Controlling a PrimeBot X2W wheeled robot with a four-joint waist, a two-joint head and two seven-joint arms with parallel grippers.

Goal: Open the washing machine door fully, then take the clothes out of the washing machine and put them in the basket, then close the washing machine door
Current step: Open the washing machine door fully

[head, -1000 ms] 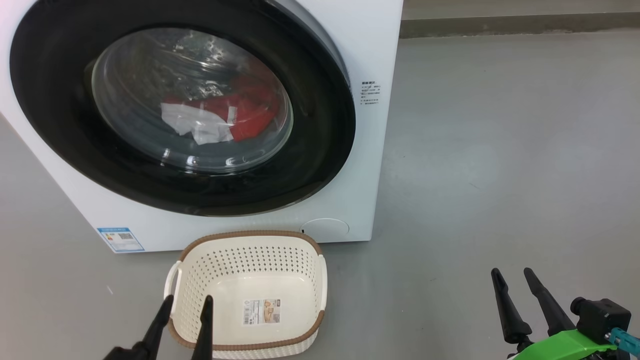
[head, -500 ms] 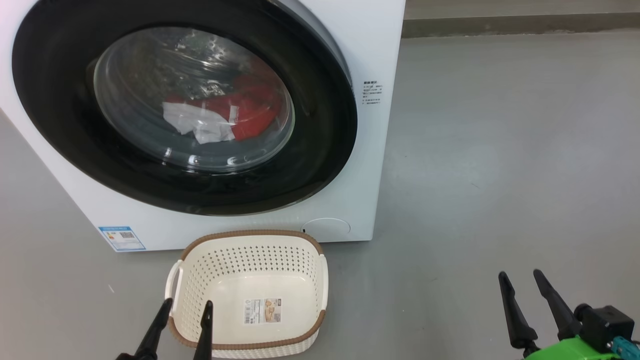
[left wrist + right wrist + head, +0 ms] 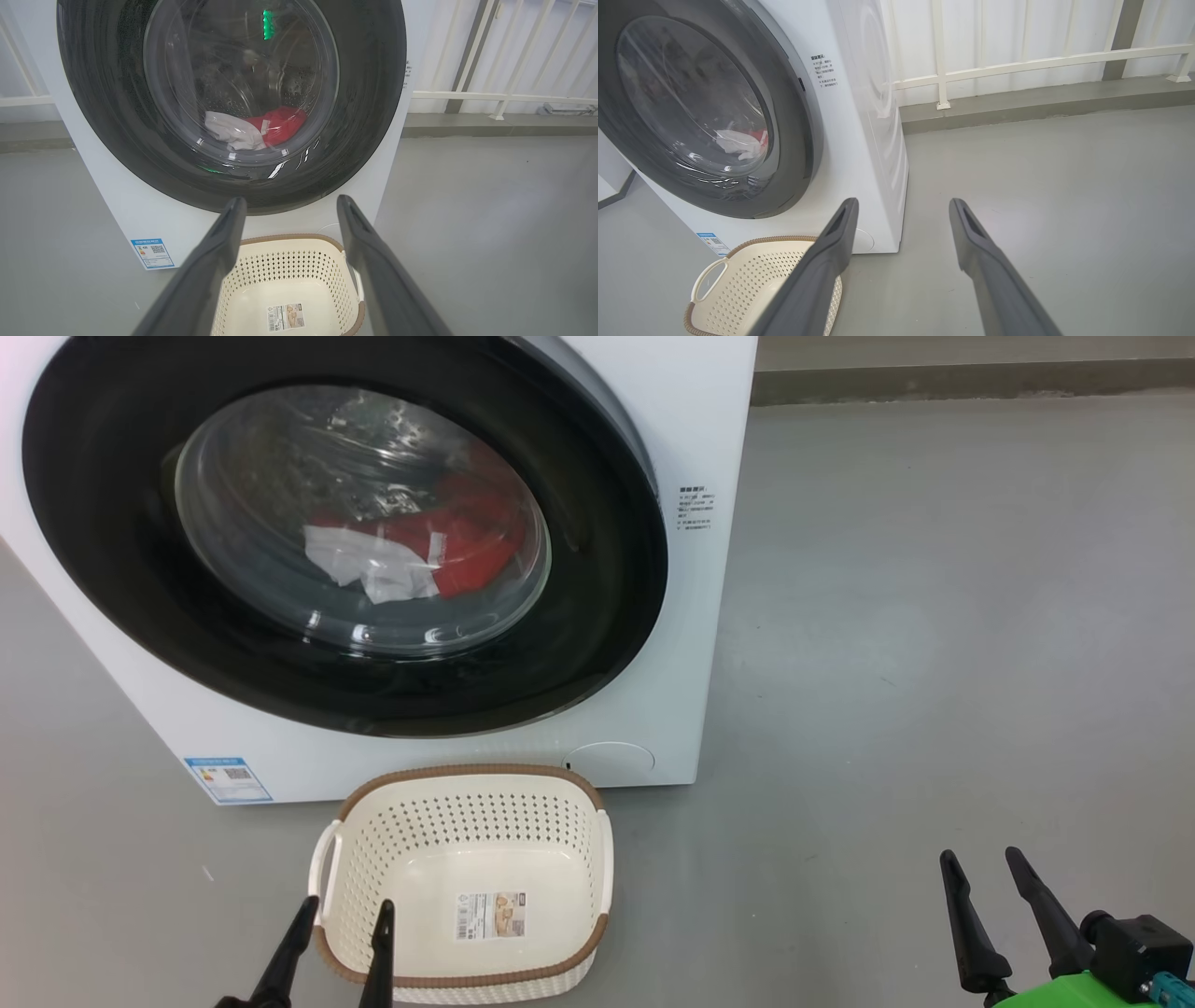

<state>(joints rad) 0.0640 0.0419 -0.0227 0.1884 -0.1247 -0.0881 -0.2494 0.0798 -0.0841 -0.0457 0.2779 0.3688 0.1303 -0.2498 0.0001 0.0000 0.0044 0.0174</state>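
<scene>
The white washing machine (image 3: 695,616) stands on the floor with its round black-rimmed door (image 3: 597,616) shut. Through the glass I see the clothes (image 3: 439,546), red and white, lying low in the drum; they also show in the left wrist view (image 3: 261,128). The cream basket (image 3: 467,779) with a brown rim sits empty on the floor just in front of the machine. My left gripper (image 3: 344,907) hangs open over the basket's near left corner. My right gripper (image 3: 980,861) is open over bare floor at the lower right, well away from the machine.
Grey floor (image 3: 934,663) spreads to the right of the machine. A white railing (image 3: 1017,63) on a low kerb runs along the back. A blue label (image 3: 227,778) marks the machine's lower left corner.
My right gripper has drifted slightly to the right. The left gripper has sunk slightly. The view shifted a little between the oldest frame and now.
</scene>
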